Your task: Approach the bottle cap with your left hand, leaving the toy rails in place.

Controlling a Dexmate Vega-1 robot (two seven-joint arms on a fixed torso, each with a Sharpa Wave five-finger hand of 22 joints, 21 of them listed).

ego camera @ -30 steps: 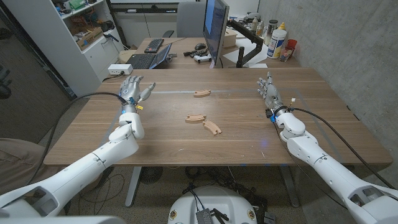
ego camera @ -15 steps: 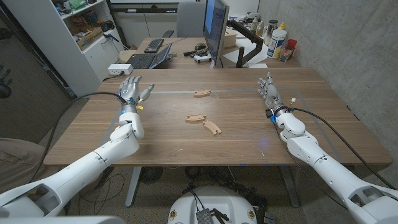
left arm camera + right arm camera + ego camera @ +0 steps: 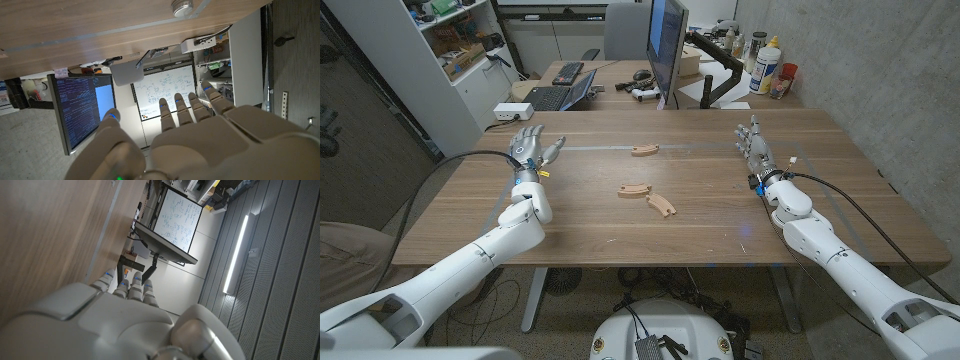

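Note:
A small round silvery bottle cap point(image 3: 182, 7) sits on the wooden table point(image 3: 590, 225), beyond the fingertips of my left hand point(image 3: 190, 130). In the head view my left hand point(image 3: 532, 148) hovers at the table's far left with its fingers spread and nothing in it. Three curved wooden toy rails lie mid-table: one far point(image 3: 644, 150), one in the middle point(image 3: 634, 190), one nearer point(image 3: 662, 205). They are well apart from both hands. My right hand point(image 3: 752, 148) stands at the far right, fingers straight and holding nothing.
A strip of tape point(image 3: 595, 147) runs across the table between my left hand and the far rail. Behind the table stand a monitor point(image 3: 665, 45), a laptop point(image 3: 560, 95), a white power box point(image 3: 510, 111) and bottles point(image 3: 765, 65).

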